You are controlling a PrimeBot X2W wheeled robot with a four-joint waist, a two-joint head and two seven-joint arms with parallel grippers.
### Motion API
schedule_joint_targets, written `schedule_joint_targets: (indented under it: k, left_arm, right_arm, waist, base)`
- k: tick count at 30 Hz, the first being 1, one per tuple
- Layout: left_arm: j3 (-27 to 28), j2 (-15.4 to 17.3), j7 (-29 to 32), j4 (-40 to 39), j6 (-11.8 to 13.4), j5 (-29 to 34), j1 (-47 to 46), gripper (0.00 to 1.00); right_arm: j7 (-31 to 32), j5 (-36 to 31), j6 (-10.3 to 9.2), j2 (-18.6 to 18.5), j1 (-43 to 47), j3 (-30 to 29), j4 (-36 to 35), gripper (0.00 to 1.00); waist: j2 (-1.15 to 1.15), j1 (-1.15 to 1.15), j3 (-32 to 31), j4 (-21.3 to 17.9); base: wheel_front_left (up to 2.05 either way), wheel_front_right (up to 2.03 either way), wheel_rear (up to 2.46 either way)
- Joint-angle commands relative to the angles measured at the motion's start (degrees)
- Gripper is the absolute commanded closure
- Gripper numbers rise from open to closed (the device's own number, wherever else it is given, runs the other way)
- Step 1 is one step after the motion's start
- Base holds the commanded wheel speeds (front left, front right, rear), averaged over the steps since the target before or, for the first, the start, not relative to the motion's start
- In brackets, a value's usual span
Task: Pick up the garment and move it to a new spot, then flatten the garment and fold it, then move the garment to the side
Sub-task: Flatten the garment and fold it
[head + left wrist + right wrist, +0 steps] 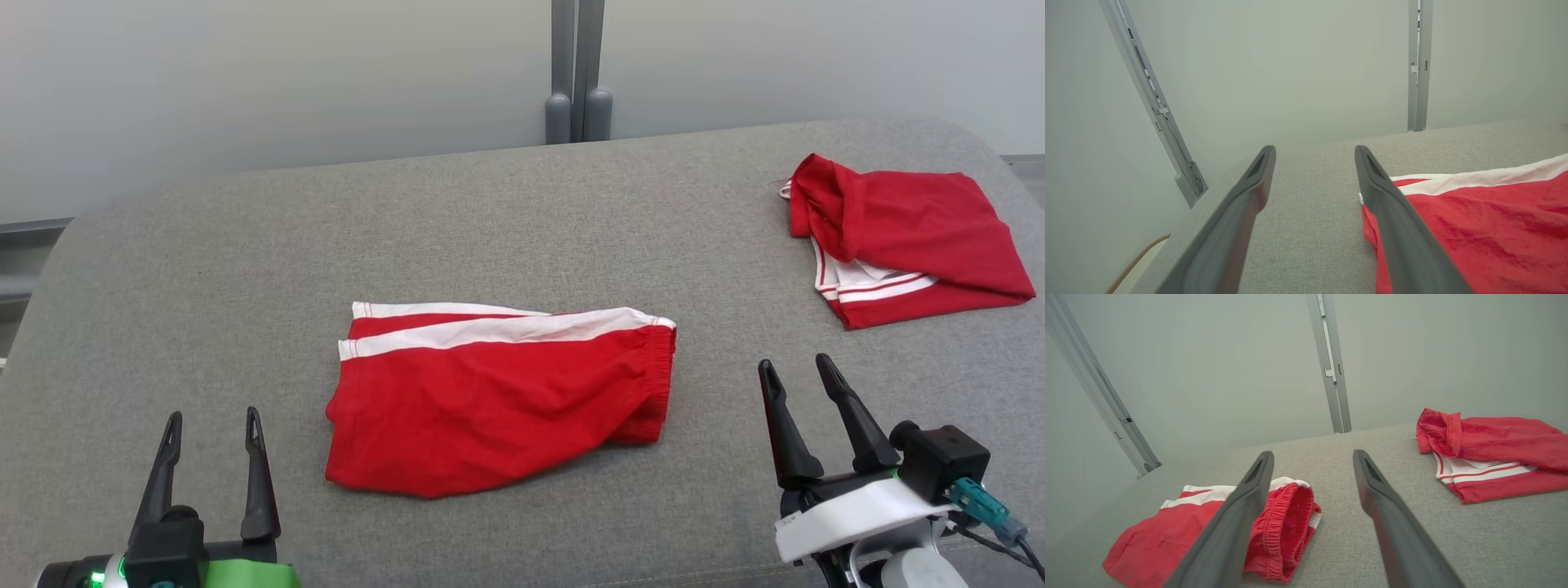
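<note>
A grey fabric counter [506, 220] is stretching under the folded red garment [498, 392], a pale wall [286, 73] and metal post [578, 65] rising behind it, the left tool [212, 418] and right tool [793, 363] standing wide and empty either side of it, another red piece [906, 237] lying well to its right.

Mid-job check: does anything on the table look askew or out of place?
Only mildly. The red garment at the far right of the table has its far left corner bunched and rolled over, so it isn't flat, and it sits close to the right edge. The red shorts in the middle lie folded, fairly smooth.
</note>
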Motion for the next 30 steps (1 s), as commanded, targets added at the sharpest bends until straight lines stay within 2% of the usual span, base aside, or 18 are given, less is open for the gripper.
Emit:
schedule_joint_targets:
  k: [1,14,23,30]
  left_arm:
    - [0.2,0.0,0.1,-1.0,0.4,-0.2,1.6,0.0]
    - [-0.1,-0.5,0.1,0.3,-0.6,-1.3,0.6,0.0]
    - [0.0,-0.7,0.1,1.0,-1.1,-1.3,0.3,0.0]
    - [-0.2,-0.7,0.1,1.3,-1.3,-0.7,0.0,0.0]
  right_arm:
    - [-0.2,-0.8,0.0,0.4,1.4,-1.1,-0.1,0.0]
    - [-0.2,-2.3,0.0,2.4,2.5,-4.1,1.5,0.0]
    - [-0.2,-2.5,0.0,1.9,1.3,-0.7,2.4,0.0]
    - [-0.2,-2.5,0.0,1.9,0.9,-0.4,2.9,0.0]
  waist:
    - [0.0,0.0,-0.3,0.2]
    - [0.0,0.0,-1.0,1.2]
    - [0.0,0.0,-1.1,0.6]
    - [0.0,0.0,-1.1,0.9]
  base:
    - [0.0,0.0,0.0]
    - [0.0,0.0,0.0]
    - [0.0,0.0,0.0]
    - [0.0,0.0,0.0]
